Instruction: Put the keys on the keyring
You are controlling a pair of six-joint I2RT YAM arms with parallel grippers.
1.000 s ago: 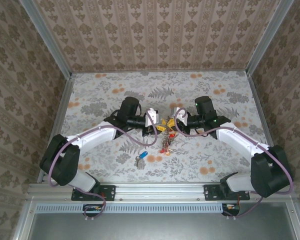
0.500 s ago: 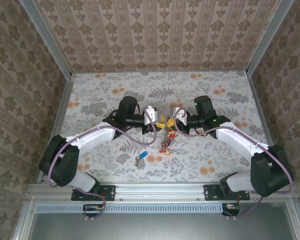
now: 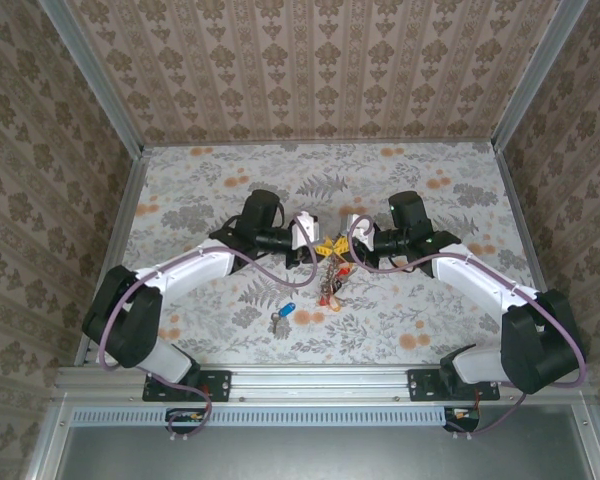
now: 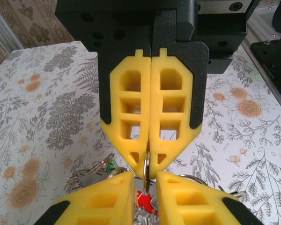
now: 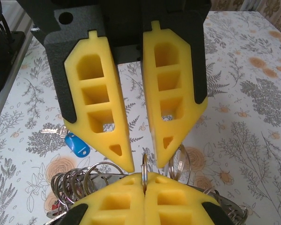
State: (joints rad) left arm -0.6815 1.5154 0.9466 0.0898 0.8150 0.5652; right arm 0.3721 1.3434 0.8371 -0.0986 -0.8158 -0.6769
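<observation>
The keyring (image 5: 144, 163) is a thin wire ring held edge-on above the table, with small rings and red and green key heads (image 4: 146, 202) hanging from it. My right gripper (image 5: 144, 182) is shut on its edge. My left gripper (image 5: 145, 165) faces it tip to tip, and its fingers stand a little apart on either side of the same wire without pinching it. From above, the left gripper (image 3: 315, 250) and right gripper (image 3: 342, 250) meet over the bunch (image 3: 329, 282). A blue-headed key (image 3: 287, 309) lies loose on the table, also behind my right gripper's view as the blue key (image 5: 77, 144).
A few silver keys (image 3: 277, 321) lie beside the blue one, near the front edge. The flowered table (image 3: 430, 320) is walled on three sides. A metal rail (image 3: 320, 380) runs along the front by the arm bases.
My left arm has edged right toward the right gripper, and its fingers have narrowed around the ring wire. The right arm and the loose keys have not moved.
</observation>
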